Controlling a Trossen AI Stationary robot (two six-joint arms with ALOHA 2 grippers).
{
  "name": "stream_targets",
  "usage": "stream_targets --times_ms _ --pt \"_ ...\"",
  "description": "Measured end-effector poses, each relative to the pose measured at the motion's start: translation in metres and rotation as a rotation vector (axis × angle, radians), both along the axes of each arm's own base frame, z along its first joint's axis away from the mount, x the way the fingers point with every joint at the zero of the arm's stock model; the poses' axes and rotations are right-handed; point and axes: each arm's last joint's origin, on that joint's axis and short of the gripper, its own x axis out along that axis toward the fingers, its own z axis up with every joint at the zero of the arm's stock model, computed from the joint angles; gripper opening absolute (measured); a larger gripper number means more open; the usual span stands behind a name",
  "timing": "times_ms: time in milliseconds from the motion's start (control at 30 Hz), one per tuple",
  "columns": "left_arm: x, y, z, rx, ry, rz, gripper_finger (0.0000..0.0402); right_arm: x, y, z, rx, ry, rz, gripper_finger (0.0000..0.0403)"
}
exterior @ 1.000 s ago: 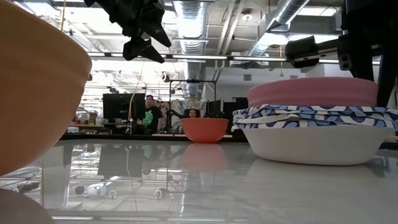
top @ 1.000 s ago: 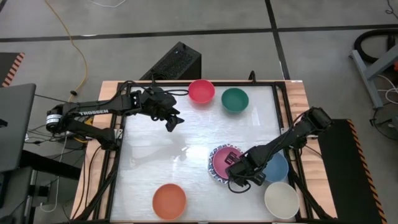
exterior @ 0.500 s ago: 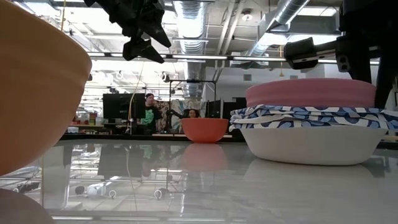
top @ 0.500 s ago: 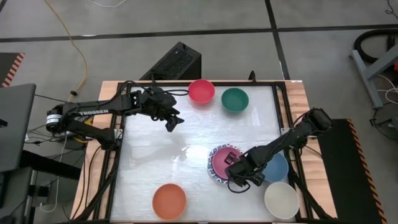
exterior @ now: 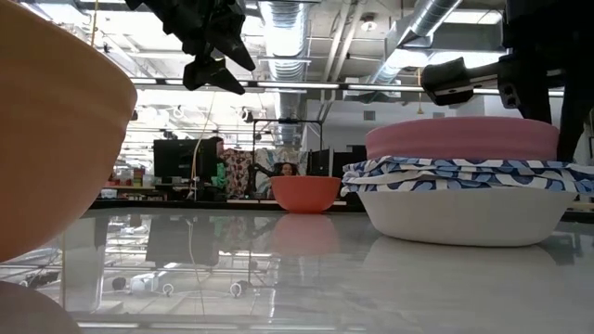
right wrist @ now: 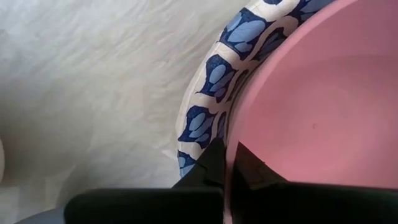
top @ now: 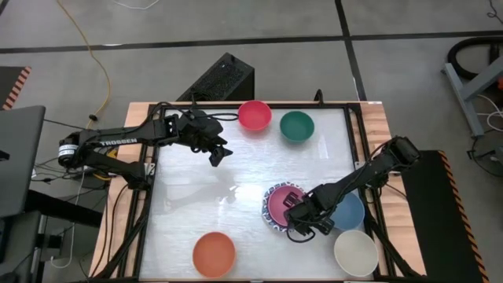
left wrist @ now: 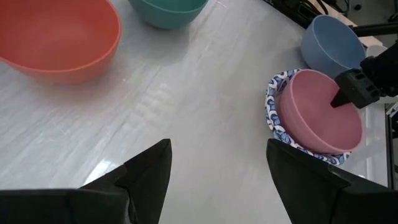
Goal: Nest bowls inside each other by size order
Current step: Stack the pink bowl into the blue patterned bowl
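The counter [top: 204, 204] was a smooth, glossy white surface. Under the right hand [top: 297, 226] lay the stack of wide shallow bowls [exterior: 464, 199] with blue-and-white patterned rims, and the round matte pink bowl [top: 281, 205] sat inside it. The right hand was clamped on the pink bowl's rim. The blue bowl [top: 351, 212] was just beside this hand. The left hand [top: 219, 155] hung with fingers apart, the red bowl [top: 255, 115] and teal bowl [top: 297, 126] near it.

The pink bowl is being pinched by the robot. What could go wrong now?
The right jaws are shut on the pink bowl's rim, and it sits in the stacked patterned bowls. Lifting could drag a patterned bowl along. A grip on one edge might tip or slip. The blue bowl sits right beside, so the arm could bump it.
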Motion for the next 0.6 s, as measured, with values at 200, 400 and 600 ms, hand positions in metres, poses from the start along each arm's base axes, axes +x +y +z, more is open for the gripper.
stream_targets --times_ms 200,400,600 --pt "0.0 0.0 0.0 0.0 0.0 0.0 0.0251 -0.0001 -0.0001 -0.0006 -0.004 0.003 -0.026 0.0042" --pt "0.0 0.0 0.0 0.0 0.0 0.0 0.0251 0.0005 -0.0008 -0.0007 -0.013 0.001 -0.098 0.008" --pt "0.0 0.0 0.0 0.0 0.0 0.0 0.0251 0.0007 -0.0015 -0.001 -0.028 -0.003 -0.137 0.0115"
